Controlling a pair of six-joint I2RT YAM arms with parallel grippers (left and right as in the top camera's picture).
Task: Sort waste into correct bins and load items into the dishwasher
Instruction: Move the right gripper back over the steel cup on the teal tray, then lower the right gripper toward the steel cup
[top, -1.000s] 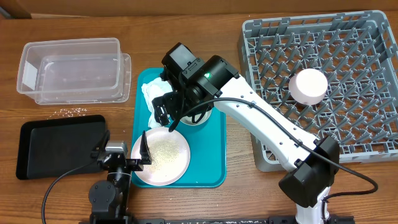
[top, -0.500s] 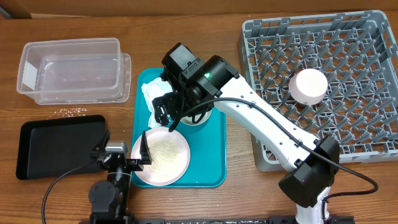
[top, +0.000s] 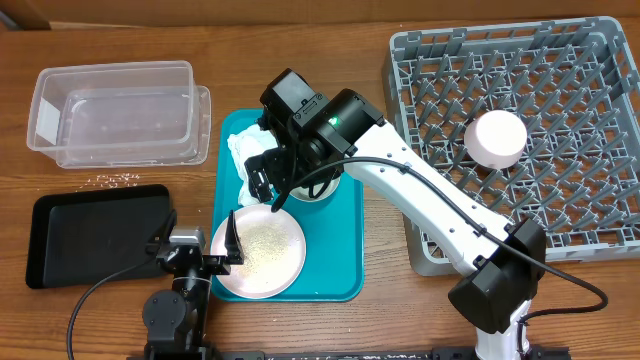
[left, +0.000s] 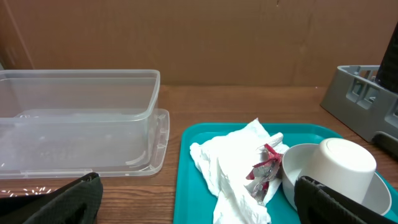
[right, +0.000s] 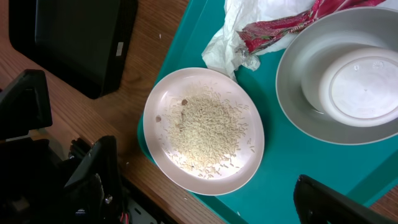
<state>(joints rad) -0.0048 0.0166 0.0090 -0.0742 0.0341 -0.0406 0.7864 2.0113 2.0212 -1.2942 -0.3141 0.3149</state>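
**Overhead view: one bowl racked, most of the job ahead**

The dish rack (top: 400, 45) at the right of the wooden surface (top: 330, 40) carries a single piece, a small pink bowl (top: 497, 138) that looks to be lying mouth down among the pegs. That is the only part of the loading that appears finished.

Everything else waits on the teal tray (top: 345, 250) in the middle. The pink plate (top: 292, 275) sits at its near end with a heap of rice (top: 262, 243) on it. Beyond the plate, the right wrist camera shows a grey bowl (right: 348, 28) with a white cup (right: 364, 84) standing upside down inside it. Just beside that bowl lies a crumpled napkin (right: 233, 43) with a red foil packet (right: 280, 28) resting on it.

Neither bin seems to have taken any waste. The clear tub (top: 115, 110) at the far left looks empty, and so does the black tray (top: 95, 235) nearer the robot. A scatter of white crumbs (top: 115, 181) lies on the surface between the two.

The right hand (top: 270, 190) hangs over the teal tray, between the plate and the grey bowl, with its jaws spread wide and nothing in them. The left hand (top: 198, 232) sits low at the near edge of the surface, between the black tray and the plate, also wide open and empty.

By my reckoning the napkin, packet, rice and crumbs all remain to be sorted, and the plate, grey bowl and cup remain to be racked.
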